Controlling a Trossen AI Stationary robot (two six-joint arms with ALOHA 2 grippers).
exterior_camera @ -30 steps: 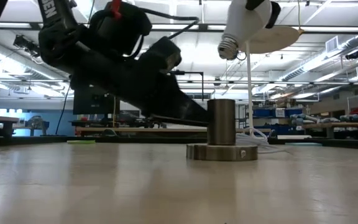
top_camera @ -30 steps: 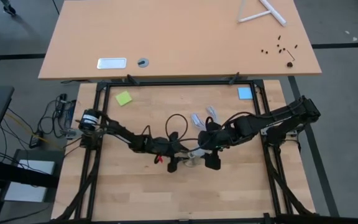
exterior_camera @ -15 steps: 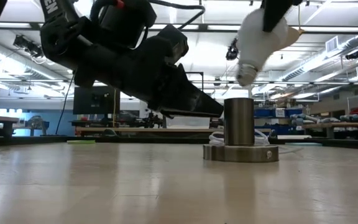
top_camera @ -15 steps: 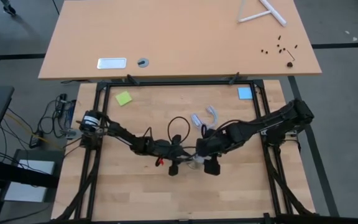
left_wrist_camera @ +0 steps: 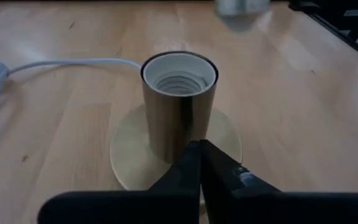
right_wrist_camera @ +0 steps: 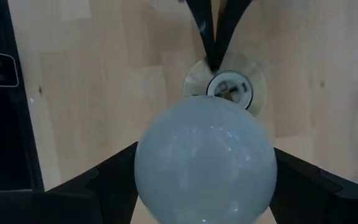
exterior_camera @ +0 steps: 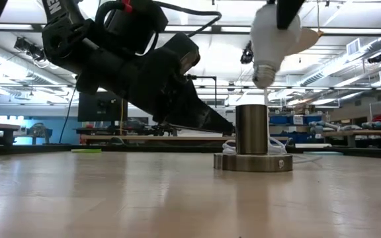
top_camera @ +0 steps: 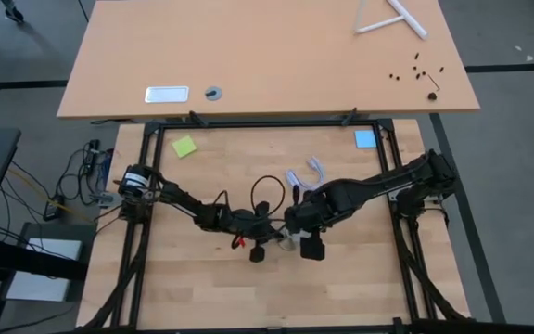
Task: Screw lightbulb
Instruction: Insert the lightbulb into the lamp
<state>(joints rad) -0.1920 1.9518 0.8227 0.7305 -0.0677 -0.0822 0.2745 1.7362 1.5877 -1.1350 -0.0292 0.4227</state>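
Bulb [exterior_camera: 274, 36] over socket [exterior_camera: 252, 142]: you see the right gripper [right_wrist_camera: 204, 180] holding the bulb between its fingers, screw end down, just above the socket's open mouth and not yet in it (a gap shows in the low view). Your left gripper [left_wrist_camera: 200, 163] is held low above the counter [top_camera: 202, 288], its fingers pressed together with tips at the side of the socket's upright cylinder. A white cord [left_wrist_camera: 61, 64] runs off from the socket across the wood.
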